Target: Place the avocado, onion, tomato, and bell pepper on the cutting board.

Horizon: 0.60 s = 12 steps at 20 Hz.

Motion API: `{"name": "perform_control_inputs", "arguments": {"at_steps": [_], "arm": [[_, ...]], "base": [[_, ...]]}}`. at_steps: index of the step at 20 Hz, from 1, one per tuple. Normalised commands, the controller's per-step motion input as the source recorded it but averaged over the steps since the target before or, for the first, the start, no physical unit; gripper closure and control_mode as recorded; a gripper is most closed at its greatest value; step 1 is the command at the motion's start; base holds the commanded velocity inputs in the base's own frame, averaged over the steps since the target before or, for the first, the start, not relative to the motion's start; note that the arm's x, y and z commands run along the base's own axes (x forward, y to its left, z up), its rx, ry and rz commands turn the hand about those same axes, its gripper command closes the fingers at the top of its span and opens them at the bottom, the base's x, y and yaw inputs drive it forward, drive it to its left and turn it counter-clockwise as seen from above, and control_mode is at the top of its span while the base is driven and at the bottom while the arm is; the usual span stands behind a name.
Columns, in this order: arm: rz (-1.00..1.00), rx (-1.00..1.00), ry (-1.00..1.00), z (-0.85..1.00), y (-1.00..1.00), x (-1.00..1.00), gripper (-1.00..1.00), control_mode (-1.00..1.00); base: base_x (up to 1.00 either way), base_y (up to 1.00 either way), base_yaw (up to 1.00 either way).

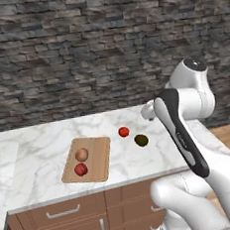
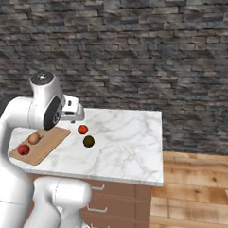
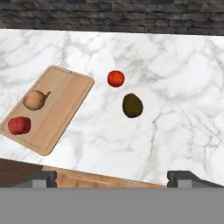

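The wooden cutting board lies on the left part of the marble counter. On it rest the tan onion and, nearer the front edge, the crimson bell pepper. To the right of the board, on bare marble, sit the bright red tomato and the dark avocado, close together but apart. My gripper hangs high above the counter's front edge, open, with nothing between its fingers. It looks down on all the produce, the avocado closest to its line.
The marble counter ends on the right over a wooden floor. A dark stone wall runs behind it. Brown drawers with handles lie under the front edge.
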Motion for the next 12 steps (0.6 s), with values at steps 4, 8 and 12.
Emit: {"name": "perform_control_inputs", "arguments": {"at_steps": [4, 8, 12], "arm": [[0.0, 0.0, 0.04, -0.13, -0.04, 0.31, -1.0, -1.0], [0.0, 0.0, 0.03, -0.23, -0.06, 0.17, -1.0, -1.0], [0.0, 0.0, 0.02, -0.33, -0.04, 0.2, -1.0, -1.0]], "base": [[0.0, 0.0, 0.0], [0.0, 0.0, 0.0], [0.0, 0.0, 0.0]]}}
